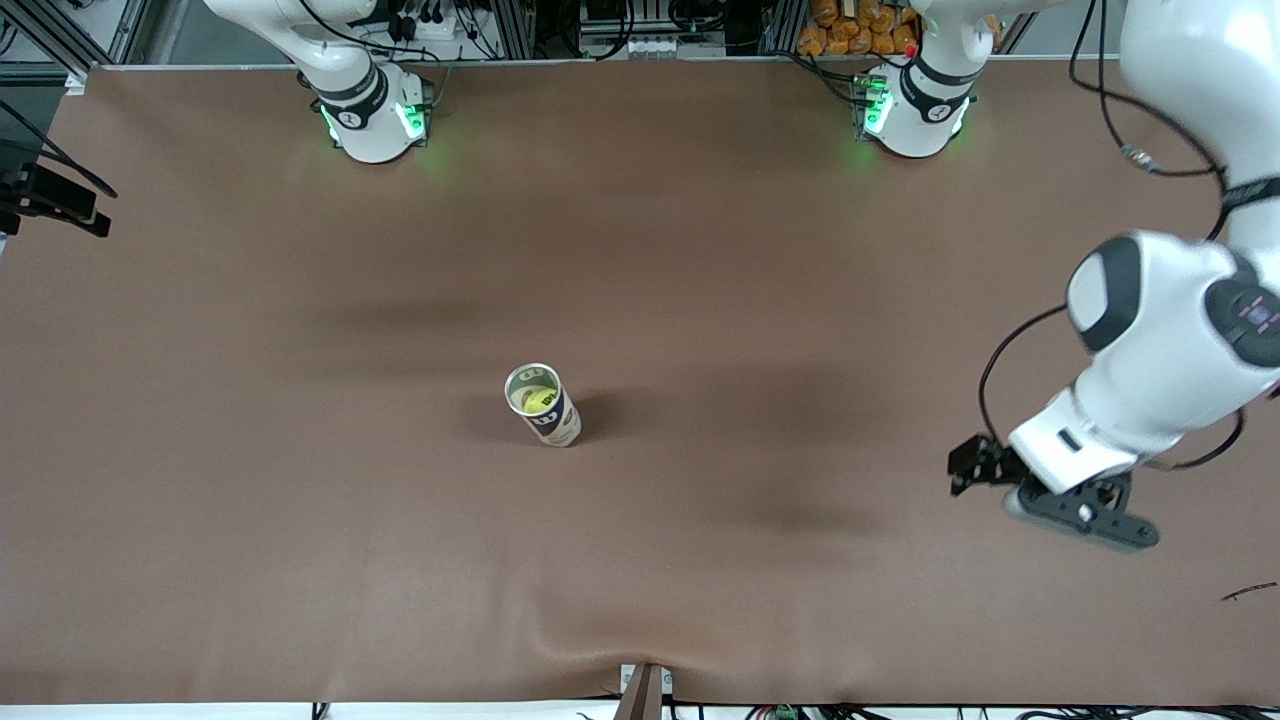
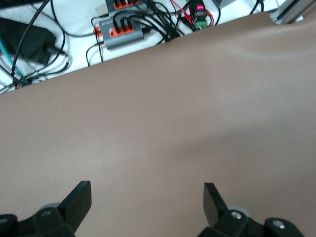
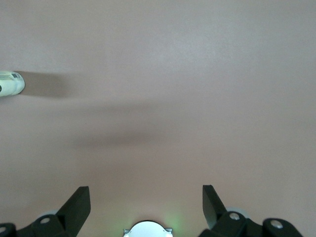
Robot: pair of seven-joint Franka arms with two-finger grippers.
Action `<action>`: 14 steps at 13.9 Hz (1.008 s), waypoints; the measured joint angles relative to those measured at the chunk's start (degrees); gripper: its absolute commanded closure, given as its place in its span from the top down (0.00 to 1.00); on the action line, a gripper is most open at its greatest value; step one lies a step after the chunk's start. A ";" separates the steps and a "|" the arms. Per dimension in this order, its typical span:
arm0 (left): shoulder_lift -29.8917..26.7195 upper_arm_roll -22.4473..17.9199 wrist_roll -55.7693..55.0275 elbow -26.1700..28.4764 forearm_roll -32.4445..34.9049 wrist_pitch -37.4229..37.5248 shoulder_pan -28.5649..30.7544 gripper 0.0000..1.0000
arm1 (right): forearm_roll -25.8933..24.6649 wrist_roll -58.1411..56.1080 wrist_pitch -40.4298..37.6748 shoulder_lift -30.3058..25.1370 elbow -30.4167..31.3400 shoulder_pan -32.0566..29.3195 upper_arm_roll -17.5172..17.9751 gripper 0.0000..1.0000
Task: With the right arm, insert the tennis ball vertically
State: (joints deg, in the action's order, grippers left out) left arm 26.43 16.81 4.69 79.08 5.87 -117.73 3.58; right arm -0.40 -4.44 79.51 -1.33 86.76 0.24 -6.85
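A tennis-ball can (image 1: 552,418) stands upright in the middle of the brown table (image 1: 300,500), open end up. A yellow tennis ball (image 1: 539,398) sits inside it. My right gripper (image 3: 146,197) is at the left edge of the front view. In the right wrist view it is open and empty, high over bare table close to the right arm's base (image 3: 146,230), and the can (image 3: 9,83) shows far off at that view's edge. My left gripper (image 1: 972,467) hangs open and empty over the table toward the left arm's end, far from the can. Its wrist view shows the gripper (image 2: 147,195) over bare table.
The two arm bases (image 1: 372,115) (image 1: 912,110) stand along the table's back edge. A cable hub (image 2: 123,27) and several wires lie off the table's front edge in the left wrist view. A small dark scrap (image 1: 1248,592) lies near the left arm's end.
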 measured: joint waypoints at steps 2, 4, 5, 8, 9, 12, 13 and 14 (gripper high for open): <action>-4.08 0.23 -2.95 0.04 0.00 6.49 -0.41 1.00 | 0.12 0.03 0.07 0.00 -0.04 -0.23 -0.13 1.00; -7.75 0.20 -3.78 0.10 0.00 11.51 -0.44 1.00 | 0.24 0.03 0.06 0.00 -0.06 -0.93 -0.24 1.00; -9.38 0.03 -3.78 0.11 0.00 13.51 -0.31 1.00 | 0.25 0.03 0.05 -0.01 -0.08 -1.18 -0.32 1.00; -13.09 -0.96 -3.78 0.23 0.14 18.92 0.49 1.00 | 0.27 0.03 0.04 -0.01 -0.08 -1.76 -0.40 1.00; -14.03 -1.08 -3.77 0.26 0.14 19.64 1.25 1.00 | 0.28 0.03 0.03 -0.01 -0.08 -1.86 -0.40 1.00; -16.30 -1.25 -3.77 0.29 0.14 21.80 2.80 1.00 | 0.29 0.03 0.02 0.00 -0.08 -1.94 -0.39 1.00; -17.18 -1.26 -3.77 0.32 0.14 22.27 3.33 1.00 | 0.29 0.03 0.02 0.00 -0.08 -2.04 -0.40 1.00; -18.01 -1.26 -3.75 0.40 -0.15 23.05 3.88 1.00 | 0.29 0.03 0.02 0.00 -0.07 -2.24 -0.40 1.00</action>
State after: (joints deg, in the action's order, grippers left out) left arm 8.42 15.55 0.94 79.48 5.72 -94.68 7.46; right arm -0.10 -4.41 79.53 -1.33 86.69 -2.00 -7.26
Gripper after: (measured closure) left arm 0.000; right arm 0.000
